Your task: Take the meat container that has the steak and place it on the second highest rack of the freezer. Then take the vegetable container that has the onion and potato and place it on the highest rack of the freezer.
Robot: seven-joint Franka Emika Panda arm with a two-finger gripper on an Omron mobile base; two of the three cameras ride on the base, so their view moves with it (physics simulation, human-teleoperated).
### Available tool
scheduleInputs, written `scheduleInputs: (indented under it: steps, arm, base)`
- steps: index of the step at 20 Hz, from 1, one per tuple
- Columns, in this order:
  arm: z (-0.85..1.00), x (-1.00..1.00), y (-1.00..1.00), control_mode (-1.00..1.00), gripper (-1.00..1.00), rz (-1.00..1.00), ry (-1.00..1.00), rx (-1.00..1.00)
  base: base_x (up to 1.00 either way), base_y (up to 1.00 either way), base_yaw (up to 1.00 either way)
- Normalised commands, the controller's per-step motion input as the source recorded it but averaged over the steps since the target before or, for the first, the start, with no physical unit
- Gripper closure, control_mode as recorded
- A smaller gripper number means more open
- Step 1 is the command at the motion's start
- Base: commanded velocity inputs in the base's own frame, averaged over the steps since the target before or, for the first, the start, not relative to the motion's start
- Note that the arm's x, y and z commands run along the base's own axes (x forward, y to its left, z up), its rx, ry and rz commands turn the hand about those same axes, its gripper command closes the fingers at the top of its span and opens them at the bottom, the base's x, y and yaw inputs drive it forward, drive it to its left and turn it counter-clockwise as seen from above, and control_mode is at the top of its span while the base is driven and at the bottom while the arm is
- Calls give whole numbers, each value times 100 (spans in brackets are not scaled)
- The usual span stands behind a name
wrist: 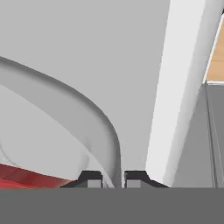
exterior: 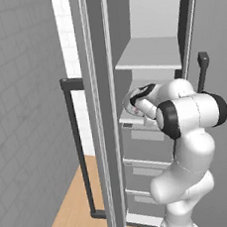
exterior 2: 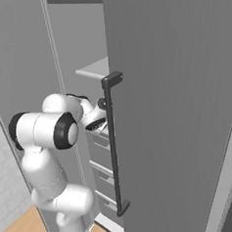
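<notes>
Container rim (wrist: 94,127) pinched between hand (wrist: 113,179)

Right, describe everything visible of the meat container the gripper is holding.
The meat container shows in the hand view as a curved, pale grey translucent rim, plastic by its look, sweeping down between the fingertips of the gripper, which is shut on it. Red meat lies inside, at lower left. Behind it is the freezer's grey interior.

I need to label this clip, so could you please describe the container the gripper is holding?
In the open freezer, look at the rack under the top shelf. There the gripper is shut on the rim of a clear container, the one showing red meat inside.
</notes>
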Motion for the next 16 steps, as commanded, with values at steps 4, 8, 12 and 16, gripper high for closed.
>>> scheduleInputs:
  steps: [4,8,12,16]
  arm:
    - [-40,67,-28,-100,100,0,0,-2]
    - [-30,62,-19,-100,100,0,0,-4]
    - [-14,6,-3,-100,-100,0,-5,-6]
    - [4,-77,27,-100,-100,0,-13,-11]
  base:
    - [0,0,0]
    - [0,0,0]
    - [0,0,0]
    - [0,0,0]
